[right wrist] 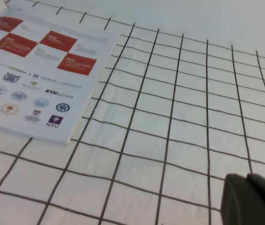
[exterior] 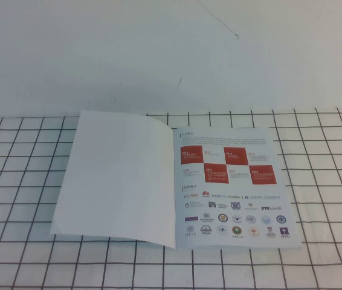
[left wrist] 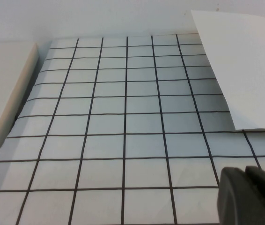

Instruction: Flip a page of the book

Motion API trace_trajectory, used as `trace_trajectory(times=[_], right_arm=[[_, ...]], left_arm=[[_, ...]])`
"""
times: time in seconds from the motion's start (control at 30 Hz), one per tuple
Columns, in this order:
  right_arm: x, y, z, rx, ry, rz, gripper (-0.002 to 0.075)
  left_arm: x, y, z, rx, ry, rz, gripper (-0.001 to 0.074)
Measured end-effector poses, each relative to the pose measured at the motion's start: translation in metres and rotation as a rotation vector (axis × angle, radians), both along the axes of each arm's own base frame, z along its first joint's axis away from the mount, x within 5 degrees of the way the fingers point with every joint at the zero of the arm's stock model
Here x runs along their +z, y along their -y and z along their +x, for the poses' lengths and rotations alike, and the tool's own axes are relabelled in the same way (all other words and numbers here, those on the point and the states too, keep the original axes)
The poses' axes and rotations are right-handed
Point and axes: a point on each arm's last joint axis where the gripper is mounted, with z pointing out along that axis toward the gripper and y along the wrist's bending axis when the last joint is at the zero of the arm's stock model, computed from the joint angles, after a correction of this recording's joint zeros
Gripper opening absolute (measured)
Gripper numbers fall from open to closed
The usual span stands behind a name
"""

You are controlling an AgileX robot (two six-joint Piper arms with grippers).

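The book point(exterior: 174, 229) lies open on the grid-lined table. Its right side is the page point(exterior: 231, 187), with red-and-white squares above rows of small logos, lying flat. Its left side is a blank white sheet point(exterior: 116, 175), slightly bowed upward. The page also shows in the right wrist view point(right wrist: 34, 70), and the blank sheet's corner shows in the left wrist view point(left wrist: 245, 70). Neither gripper shows in the high view. My left gripper point(left wrist: 246, 172) is shut and empty over the table left of the book. My right gripper point(right wrist: 246, 178) is shut and empty over the table right of the book.
A white cloth with black grid lines point(exterior: 322, 181) covers the table. A plain white surface point(exterior: 159, 54) lies behind it. A pale flat board point(left wrist: 1, 93) borders the cloth in the left wrist view.
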Motion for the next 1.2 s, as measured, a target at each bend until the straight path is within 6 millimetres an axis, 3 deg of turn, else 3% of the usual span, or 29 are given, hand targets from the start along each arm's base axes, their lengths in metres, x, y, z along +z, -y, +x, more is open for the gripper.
trace_trajectory(times=[0.93,1.2], right_arm=[[0.000,0.000,0.000,0.000,0.004,0.000,-0.0002],[0.015,-0.001,0.005,0.002,0.176,0.020,-0.0002]], left_arm=[[0.000,0.000,0.000,-0.001,0.005,-0.001,-0.0002],[0.016,0.003,0.004,-0.007,0.203,-0.141,-0.0002]])
